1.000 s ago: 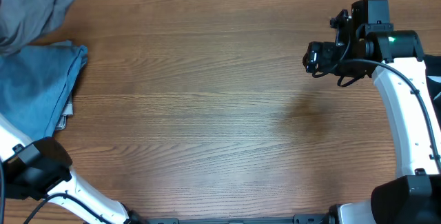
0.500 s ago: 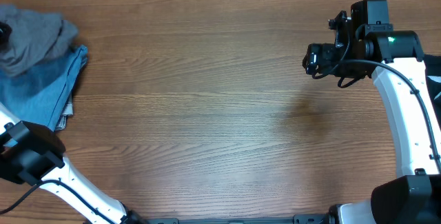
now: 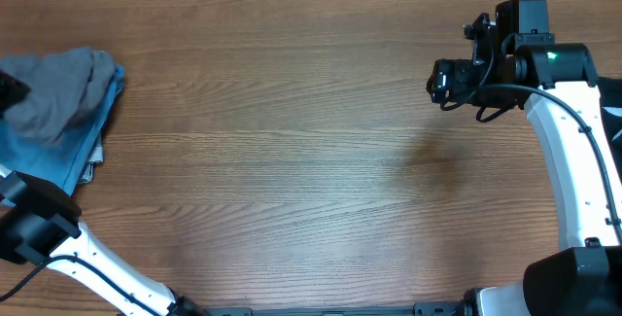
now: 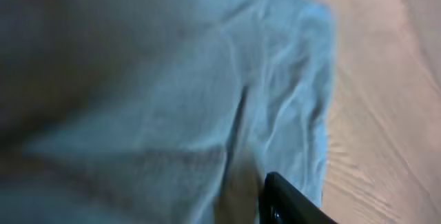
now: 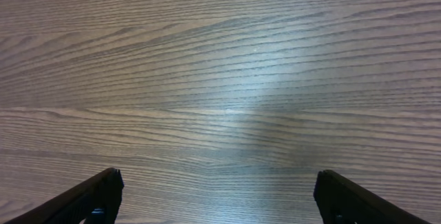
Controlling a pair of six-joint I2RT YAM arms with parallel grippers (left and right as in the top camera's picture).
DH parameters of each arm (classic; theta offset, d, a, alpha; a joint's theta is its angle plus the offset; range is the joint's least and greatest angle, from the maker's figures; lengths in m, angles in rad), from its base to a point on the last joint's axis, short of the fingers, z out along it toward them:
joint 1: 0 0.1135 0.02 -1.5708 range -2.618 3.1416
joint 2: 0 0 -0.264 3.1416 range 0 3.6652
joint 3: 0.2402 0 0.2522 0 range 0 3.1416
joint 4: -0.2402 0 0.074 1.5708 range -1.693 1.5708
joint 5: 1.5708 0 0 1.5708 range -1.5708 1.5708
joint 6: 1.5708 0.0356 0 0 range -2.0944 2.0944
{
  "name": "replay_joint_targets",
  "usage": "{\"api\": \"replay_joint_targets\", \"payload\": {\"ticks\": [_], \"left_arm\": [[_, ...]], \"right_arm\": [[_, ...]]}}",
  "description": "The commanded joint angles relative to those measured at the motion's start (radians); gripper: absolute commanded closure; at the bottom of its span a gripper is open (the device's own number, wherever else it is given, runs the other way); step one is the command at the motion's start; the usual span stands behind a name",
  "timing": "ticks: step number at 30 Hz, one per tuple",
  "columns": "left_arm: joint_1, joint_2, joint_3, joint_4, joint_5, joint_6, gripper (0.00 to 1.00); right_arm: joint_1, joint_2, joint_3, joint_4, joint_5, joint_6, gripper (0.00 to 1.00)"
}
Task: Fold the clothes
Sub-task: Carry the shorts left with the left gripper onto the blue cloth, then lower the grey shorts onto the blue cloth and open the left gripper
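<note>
Shorts [image 3: 60,90] slid from 10 to 9 o'clock atop blue garment [image 3: 49,156]; L gripper [image 3: 8,88] grip unclear, R gripper [image 5: 217,196] spread, empty; risk: pull drags blue garment along.

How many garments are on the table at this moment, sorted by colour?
Grey: 1, the bunched grey garment, lying partly on the blue one.
Light blue: 1, the light-blue folded garment, at the table's left edge.
Grey-white: 1, the pale garment under the blue one.
Total: at least 3
</note>
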Motion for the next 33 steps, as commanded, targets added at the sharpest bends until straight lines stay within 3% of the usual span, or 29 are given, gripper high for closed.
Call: {"api": "replay_joint_targets", "payload": {"ticks": [1,3,6,8,9,17,24,26,27,28,29,33], "left_arm": [[0.002,-0.002,0.012,-0.063,-0.141,-0.093,0.51],[0.005,-0.002,0.012,-0.106,-0.154,-0.103,0.5],[0.0,-0.002,0.012,-0.116,-0.117,-0.106,0.36],[-0.007,-0.003,0.012,-0.117,-0.115,-0.106,0.14],[-0.007,-0.008,0.01,-0.117,-0.109,-0.106,0.11],[0.003,-0.212,-0.194,-0.117,-0.184,-0.105,0.04],[0.003,-0.328,-0.348,-0.116,-0.19,-0.106,0.04],[0.003,-0.326,-0.348,-0.096,-0.229,-0.119,0.21],[0.003,-0.326,-0.348,-0.082,-0.24,-0.135,0.36],[0.006,-0.326,-0.348,-0.045,-0.24,-0.158,0.56],[0.012,-0.326,-0.348,0.012,-0.233,-0.175,0.96],[0.013,-0.306,-0.348,0.084,-0.234,-0.181,0.96]], "right_arm": [[-0.004,0.005,-0.005,0.005,0.008,-0.006,0.06],[-0.004,0.005,-0.005,0.006,0.008,-0.006,0.06],[-0.004,0.005,-0.005,0.005,0.003,0.002,0.04],[-0.004,0.005,-0.005,0.006,-0.049,0.002,0.0],[-0.004,0.005,-0.005,0.013,-0.063,0.002,0.0],[-0.004,0.005,-0.005,0.021,-0.063,0.001,0.0],[-0.004,0.005,-0.005,0.009,-0.063,0.001,0.0],[-0.004,0.005,-0.005,0.009,-0.063,0.001,0.0],[-0.004,0.005,-0.005,0.009,-0.063,0.001,0.0],[-0.004,0.005,-0.005,0.008,-0.063,0.001,0.0],[-0.004,0.005,-0.005,0.005,-0.063,0.001,0.0],[-0.004,0.005,-0.005,0.004,-0.063,0.001,0.0]]}}
